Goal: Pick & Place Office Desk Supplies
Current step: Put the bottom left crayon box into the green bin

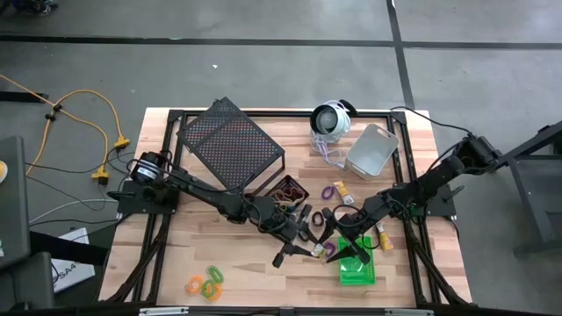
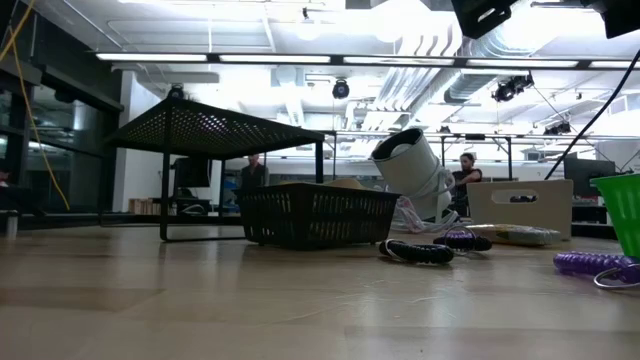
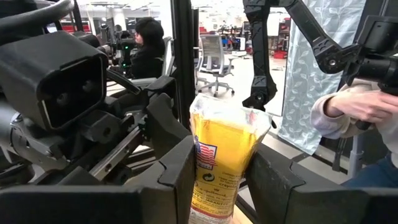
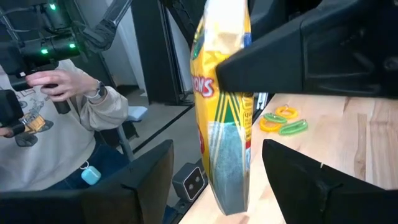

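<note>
A yellow crayon packet (image 3: 219,152) stands upright between the fingers of my left gripper (image 1: 309,247), which is shut on it near the table's front middle. My right gripper (image 1: 341,247) faces it from the right, open. Its fingers (image 4: 149,183) stand on either side of the packet (image 4: 225,124), and I see no touch. A green bin (image 1: 356,270) sits under my right gripper. A black bin (image 1: 286,189) and a grey bin (image 1: 373,149) sit farther back. Purple loops (image 1: 329,190) and orange and green loops (image 1: 207,283) lie on the wood. My left gripper pinches the packet between its two fingers, which sit on the two side edges of its upper half. The fingers come level from the table's left and lie across the packet. The packet stands upright, clear of the table, with its crimped top (image 3: 229,113) above the fingers.
A large black mesh rack (image 1: 230,140) stands at the back left. A round white-and-black device (image 1: 330,118) with a cord is at the back. Small yellow pieces (image 1: 384,237) lie under the right arm. A person's sleeve and hand (image 4: 74,93) show beyond the table.
</note>
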Available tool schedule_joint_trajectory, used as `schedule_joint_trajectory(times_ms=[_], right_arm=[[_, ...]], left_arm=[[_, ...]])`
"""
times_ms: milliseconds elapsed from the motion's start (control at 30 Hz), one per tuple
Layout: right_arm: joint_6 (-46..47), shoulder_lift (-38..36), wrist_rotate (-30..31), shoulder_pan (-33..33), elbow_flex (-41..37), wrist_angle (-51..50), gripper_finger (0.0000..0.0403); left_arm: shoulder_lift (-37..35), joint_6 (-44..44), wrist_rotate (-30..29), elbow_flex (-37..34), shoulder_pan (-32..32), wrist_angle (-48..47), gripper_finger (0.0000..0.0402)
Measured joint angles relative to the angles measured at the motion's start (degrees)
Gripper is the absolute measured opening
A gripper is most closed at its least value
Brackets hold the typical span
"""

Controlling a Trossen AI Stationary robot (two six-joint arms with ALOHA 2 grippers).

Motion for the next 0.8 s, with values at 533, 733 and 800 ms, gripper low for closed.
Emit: schedule_joint_trajectory(times_ms=[533,733,800], right_arm=[[0.01,0.0,0.04,0.0,0.0,0.07,0.0121],[0.0,0.0,0.0,0.0,0.0,0.07,0.0087],[-0.02,0.0,-0.04,0.0,0.0,0.04,0.0077]], left_arm=[[0.0,1.68,0.0,0.0,0.0,0.02,0.0119],[0.0,1.68,0.02,0.0,0.0,0.03,0.0119],[0.0,1.68,0.0,0.0,0.0,0.02,0.0119]])
